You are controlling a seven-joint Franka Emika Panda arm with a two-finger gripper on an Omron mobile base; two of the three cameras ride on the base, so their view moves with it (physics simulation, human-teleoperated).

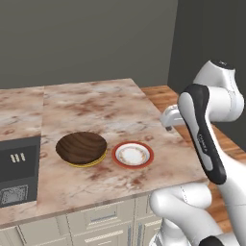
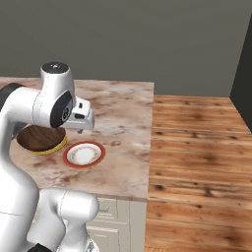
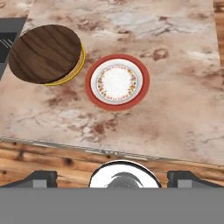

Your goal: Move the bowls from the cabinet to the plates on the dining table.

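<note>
Cooktop in dark grey (image 1: 18, 175) sits at the far left of the pinkish-brown marbled stone dining table (image 1: 96, 103), level with the surface. Just to its right lies the wide, shallow dark-brown wooden bowl (image 1: 81, 147), resting on the small round yellow-rimmed plate (image 1: 91, 163), so that just a thin yellow crescent of the rim peeks out beneath it. Beside that, close but not touching, lies the small round red-rimmed plate (image 1: 133, 154) with a white centre and a faint patterned ring; nothing is on it. That makes 1 bowl and 2 plates on the tabletop, 1 plate filled and 1 bare.

Right of the plates the marbled top is bare up to its edge, and beyond the edge runs a warm brown wooden plank floor (image 2: 197, 147). Beige drawer fronts (image 1: 103, 218) with bar pulls line the table's near side.

The white arm rises at the table's right end, and its gripper (image 3: 112, 177) hangs above the floor just off the table's edge, looking down at both plates. In the hand view the 2 dark finger tips (image 3: 38, 178) stand far apart at the bottom corners, so the jaws are spread wide and hold nothing. Nothing lies between the gripper and the red-rimmed plate.
</note>
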